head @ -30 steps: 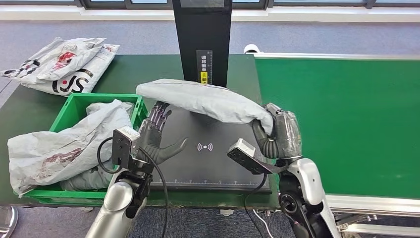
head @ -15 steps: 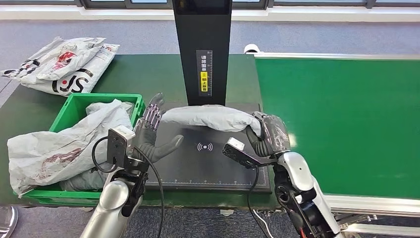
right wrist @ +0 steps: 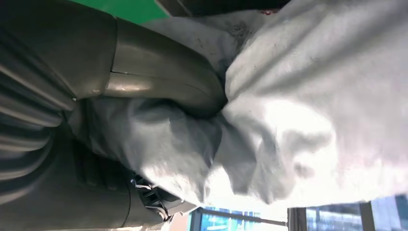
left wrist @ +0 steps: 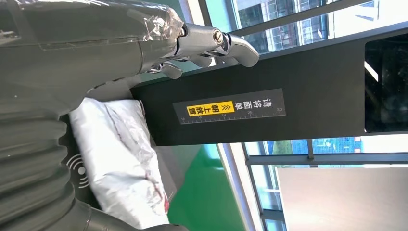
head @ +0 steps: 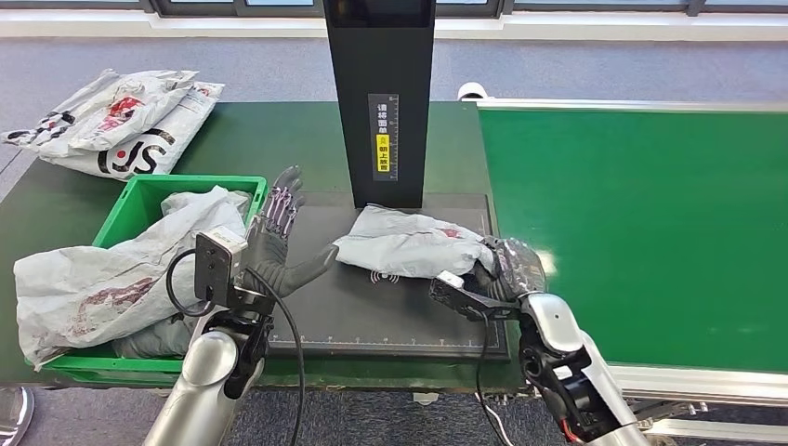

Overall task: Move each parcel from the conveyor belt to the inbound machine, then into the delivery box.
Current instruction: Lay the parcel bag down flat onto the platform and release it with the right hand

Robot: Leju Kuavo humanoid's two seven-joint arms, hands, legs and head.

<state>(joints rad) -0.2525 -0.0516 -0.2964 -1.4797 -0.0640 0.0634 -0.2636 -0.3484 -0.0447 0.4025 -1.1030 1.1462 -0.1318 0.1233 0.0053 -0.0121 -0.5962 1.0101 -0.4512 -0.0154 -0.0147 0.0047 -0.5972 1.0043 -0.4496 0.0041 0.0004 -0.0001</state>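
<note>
A grey parcel with red marks lies on the black plate of the inbound machine, in front of its column. My right hand grips the parcel's right end; the right wrist view shows its thumb pressed into the crumpled grey parcel. My left hand stands upright with its fingers spread, holding nothing, just left of the parcel and over the plate's left edge. From the left wrist, my left hand is apart from the parcel.
The green delivery box stands left of the plate, with grey parcels spilling over its rim. More parcels are piled at the table's back left. The green conveyor belt runs along the right.
My right hand has brought the parcel down from the air onto the machine's plate. My left hand has shifted slightly back and stayed spread.
</note>
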